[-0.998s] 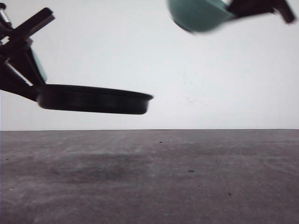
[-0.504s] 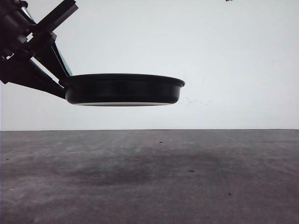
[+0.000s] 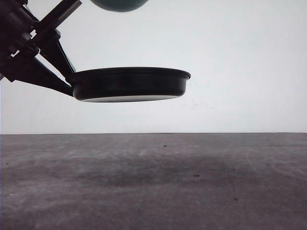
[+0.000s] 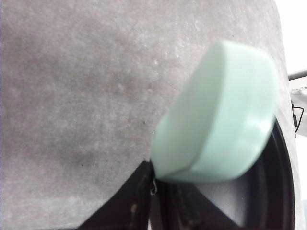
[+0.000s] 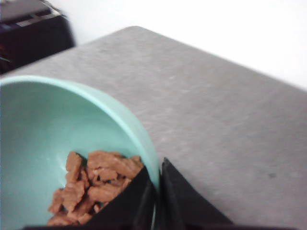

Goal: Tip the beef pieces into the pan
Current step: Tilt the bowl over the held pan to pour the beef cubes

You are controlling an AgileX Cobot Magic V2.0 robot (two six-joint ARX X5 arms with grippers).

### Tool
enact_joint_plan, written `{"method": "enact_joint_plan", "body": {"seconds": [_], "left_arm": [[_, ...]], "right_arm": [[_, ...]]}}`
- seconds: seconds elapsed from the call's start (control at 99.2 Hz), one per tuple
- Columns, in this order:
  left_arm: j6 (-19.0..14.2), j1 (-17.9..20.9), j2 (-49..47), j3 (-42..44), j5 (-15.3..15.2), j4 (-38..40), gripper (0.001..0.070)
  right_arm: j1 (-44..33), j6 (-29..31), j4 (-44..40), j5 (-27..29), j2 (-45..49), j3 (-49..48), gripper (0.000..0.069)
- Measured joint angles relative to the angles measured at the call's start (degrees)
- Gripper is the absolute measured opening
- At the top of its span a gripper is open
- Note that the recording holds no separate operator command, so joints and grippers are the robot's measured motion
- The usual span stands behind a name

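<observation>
Pan [image 3: 128, 85] is airborne, left-centre of front frame; left end effector [image 3: 61, 72] clamped on its handle [image 4: 218, 112]. Right end effector [image 5: 157, 191] pinches bowl [image 5: 57, 120] rim. Beef pieces [image 5: 93, 184] are light, loose; likely tumble together when tipped.
</observation>
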Motion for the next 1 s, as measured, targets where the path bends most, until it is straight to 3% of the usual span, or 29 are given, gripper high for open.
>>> {"method": "enact_joint_plan", "body": {"seconds": [0.141, 0.292, 0.575, 0.756, 0.998], "left_arm": [[-0.04, 0.00, 0.00, 0.00, 0.00, 0.00, 0.0025], [-0.31, 0.00, 0.00, 0.00, 0.00, 0.00, 0.0025], [-0.44, 0.00, 0.00, 0.00, 0.00, 0.11, 0.0025], [-0.46, 0.09, 0.00, 0.00, 0.02, 0.24, 0.0025], [-0.46, 2.49, 0.00, 0.00, 0.17, 0.22, 0.0025]], "right_arm": [[2.64, -4.98, 0.66, 9.27, 0.00, 0.00, 0.0017], [3.67, -9.22, 4.09, 14.16, 0.22, 0.00, 0.0017], [5.55, -18.18, 6.05, 18.45, 3.30, -0.02, 0.0015], [6.58, -24.33, 11.89, 21.44, 4.28, -0.11, 0.0015], [6.71, -32.72, 13.35, 22.03, 5.35, -0.11, 0.0014]]}}
